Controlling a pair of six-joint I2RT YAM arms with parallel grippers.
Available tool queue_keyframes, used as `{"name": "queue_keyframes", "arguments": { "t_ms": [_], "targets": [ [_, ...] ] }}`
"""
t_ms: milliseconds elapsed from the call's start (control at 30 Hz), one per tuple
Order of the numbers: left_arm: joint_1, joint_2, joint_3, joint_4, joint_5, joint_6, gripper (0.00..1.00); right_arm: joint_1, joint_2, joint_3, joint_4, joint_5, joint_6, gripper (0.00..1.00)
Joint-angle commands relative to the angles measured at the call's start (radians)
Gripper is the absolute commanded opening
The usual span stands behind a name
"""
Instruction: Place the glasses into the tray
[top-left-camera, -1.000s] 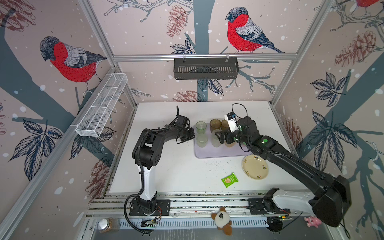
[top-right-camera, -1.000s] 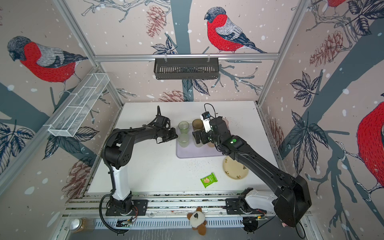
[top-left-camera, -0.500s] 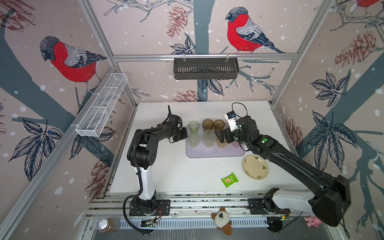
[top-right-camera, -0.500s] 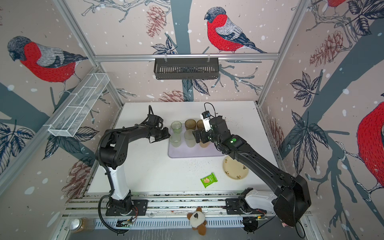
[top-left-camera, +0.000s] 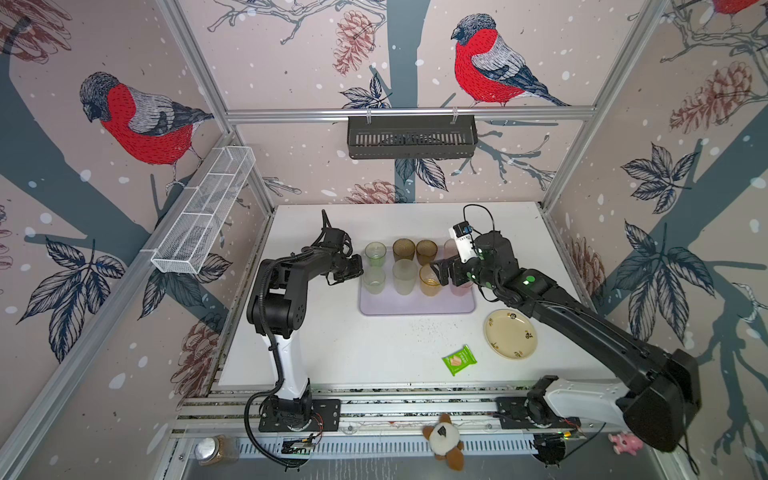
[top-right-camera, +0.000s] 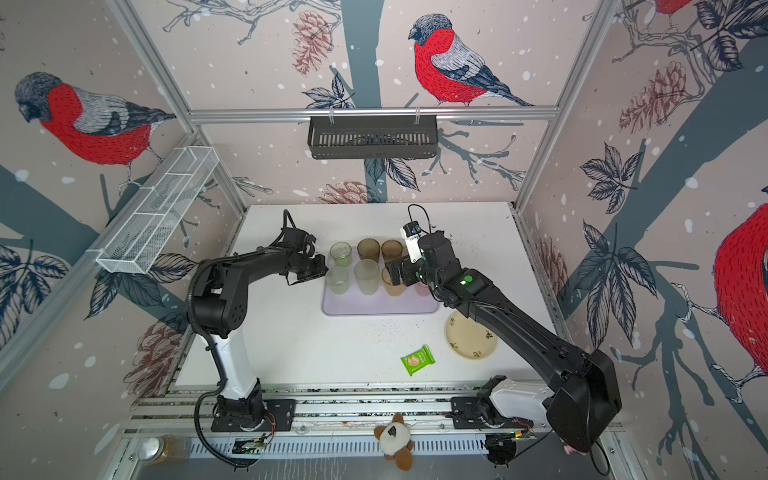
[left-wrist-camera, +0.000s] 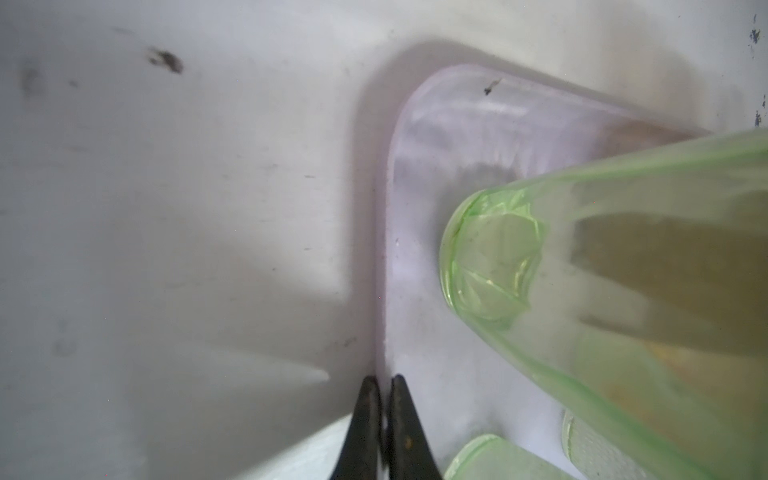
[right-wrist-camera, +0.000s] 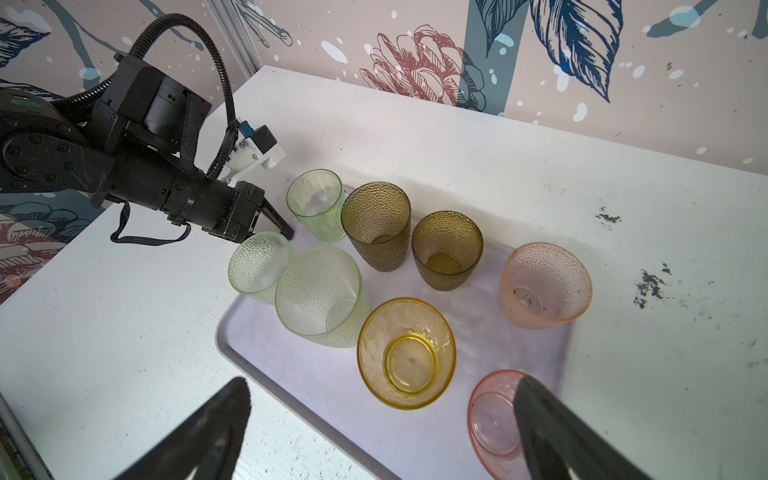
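Observation:
The pale lilac tray (top-left-camera: 415, 306) (right-wrist-camera: 291, 365) lies mid-table with several glasses upright in it. At the back stand a green one (top-left-camera: 375, 253), two brown ones (top-left-camera: 404, 249) and a pink one (right-wrist-camera: 544, 286). In front stand a green one (right-wrist-camera: 257, 266), a frosted one (top-left-camera: 404, 276), an amber one (right-wrist-camera: 407, 353) and a pink one (right-wrist-camera: 494, 419). My left gripper (top-left-camera: 360, 266) (left-wrist-camera: 384, 380) is shut on the tray's left rim (left-wrist-camera: 386, 249), beside the green glasses. My right gripper (top-left-camera: 440, 272) (right-wrist-camera: 384, 380) hangs open over the tray's right part and holds nothing.
A cream flowered plate (top-left-camera: 510, 333) and a green snack packet (top-left-camera: 459, 360) lie on the table right of and in front of the tray. A black slotted basket (top-left-camera: 411, 137) hangs on the back wall. A white wire shelf (top-left-camera: 203, 216) runs along the left wall.
The tray with its glasses has slid left across the table, held at its rim by my left gripper. My right gripper has kept still and stayed open.

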Motion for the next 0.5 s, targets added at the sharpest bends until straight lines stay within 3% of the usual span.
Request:
{"name": "queue_keyframes", "arguments": {
  "t_ms": [0, 467],
  "targets": [
    [0.026, -0.013, -0.011, -0.026, -0.035, 0.064, 0.0, 0.0, 0.003, 0.008, 0.007, 0.002, -0.005, 1.0],
    [0.05, -0.004, -0.018, -0.025, -0.026, 0.084, 0.0, 0.0, -0.006, 0.008, 0.008, 0.007, 0.006, 0.99]
  ]
}}
